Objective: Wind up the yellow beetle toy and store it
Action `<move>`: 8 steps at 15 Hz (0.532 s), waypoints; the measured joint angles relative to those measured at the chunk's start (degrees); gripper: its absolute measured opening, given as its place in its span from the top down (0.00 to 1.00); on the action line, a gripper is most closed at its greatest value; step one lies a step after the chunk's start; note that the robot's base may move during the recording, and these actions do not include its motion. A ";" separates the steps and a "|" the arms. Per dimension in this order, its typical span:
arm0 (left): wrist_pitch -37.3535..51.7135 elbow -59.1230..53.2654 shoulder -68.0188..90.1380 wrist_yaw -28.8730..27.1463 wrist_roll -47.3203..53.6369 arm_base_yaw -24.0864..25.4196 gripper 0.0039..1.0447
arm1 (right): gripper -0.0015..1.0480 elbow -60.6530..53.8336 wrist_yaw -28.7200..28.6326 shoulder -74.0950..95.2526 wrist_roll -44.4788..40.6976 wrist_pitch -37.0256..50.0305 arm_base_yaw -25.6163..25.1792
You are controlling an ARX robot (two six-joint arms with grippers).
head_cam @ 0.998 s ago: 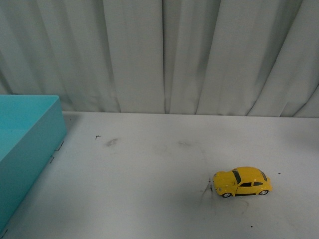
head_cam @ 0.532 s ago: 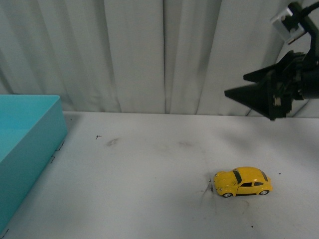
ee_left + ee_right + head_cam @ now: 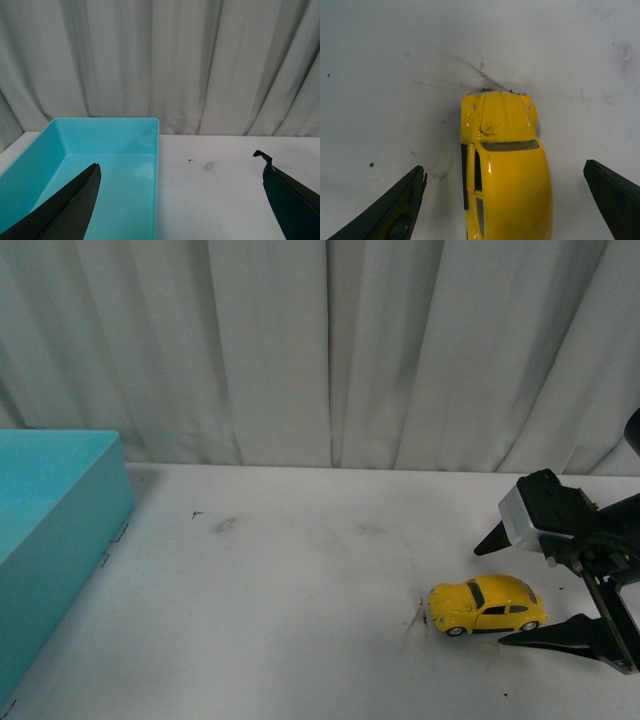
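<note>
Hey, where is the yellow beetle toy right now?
In the front view the yellow beetle toy sits on the white table, toward the right, between the open fingers of the right gripper, far from the teal bin at the left.

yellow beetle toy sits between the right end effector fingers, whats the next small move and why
Probably close the right end effector on the sides of the yellow beetle toy. The end effector is open, with one of its fingers on each side of the car's body. The toy sits untouched on the table. If the fingers ride too high, ease down first.
</note>
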 joint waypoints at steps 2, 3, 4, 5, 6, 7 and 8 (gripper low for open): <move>0.02 0.00 0.00 0.00 0.00 0.00 0.06 | 0.06 2.19 1.77 1.92 -4.87 -1.53 0.07; 0.00 0.00 0.00 0.00 0.00 0.00 0.06 | 0.06 2.38 1.77 2.10 -5.03 -1.77 0.07; 0.00 0.00 0.00 0.00 0.00 0.00 0.06 | 0.06 2.82 1.77 2.32 -5.27 -2.32 0.09; 0.02 0.00 0.00 0.00 0.00 0.00 0.06 | 0.06 3.04 1.77 2.47 -5.35 -2.56 0.13; 0.02 0.00 0.00 0.00 0.00 0.00 0.06 | 0.06 3.48 1.79 2.64 -5.62 -2.95 0.15; -0.02 0.00 0.00 0.00 0.00 0.00 0.06 | 0.06 3.69 1.81 2.80 -5.66 -3.08 0.15; 0.00 0.00 0.00 0.00 0.00 0.00 0.06 | 0.06 3.89 1.92 2.91 -5.73 -3.26 0.17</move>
